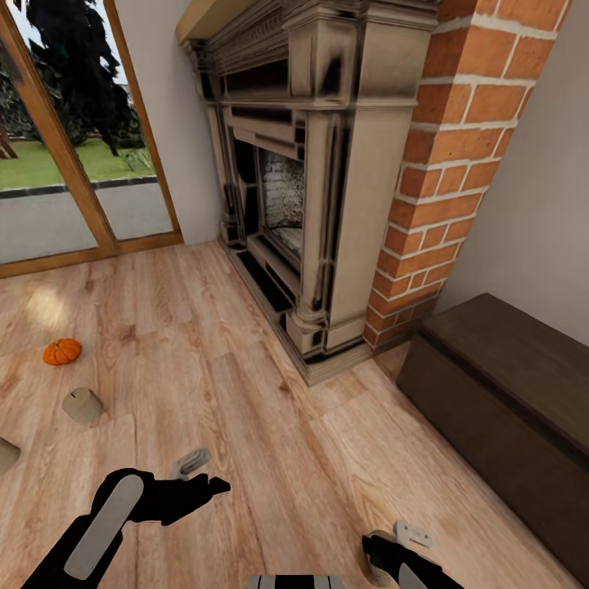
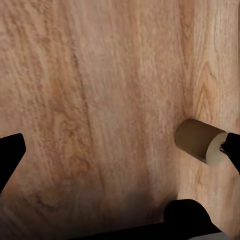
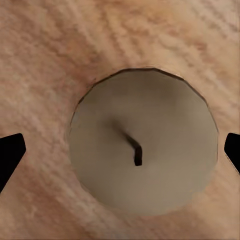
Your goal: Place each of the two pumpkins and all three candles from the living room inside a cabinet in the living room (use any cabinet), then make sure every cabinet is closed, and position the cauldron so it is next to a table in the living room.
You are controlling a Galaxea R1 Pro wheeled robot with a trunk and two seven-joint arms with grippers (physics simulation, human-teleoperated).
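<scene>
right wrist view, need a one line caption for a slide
Open right end effector above a candle standing on the wooden floor.

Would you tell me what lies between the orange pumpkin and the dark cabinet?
In the head view, bare wooden floor runs from the pumpkin to the cabinet; the fireplace stands behind that stretch.

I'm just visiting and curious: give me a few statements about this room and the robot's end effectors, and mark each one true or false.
1. An orange pumpkin lies on the wooden floor. True.
2. The dark brown cabinet stands left of the fireplace. False: it stands to the right, past the brick column.
3. The right end effector has its fingers spread on either side of a candle, seen from above. True.
4. The candle near the left end effector stands upright. False: it lies on its side.
5. The pumpkin sits on top of the cabinet. False: it is on the floor.
</scene>
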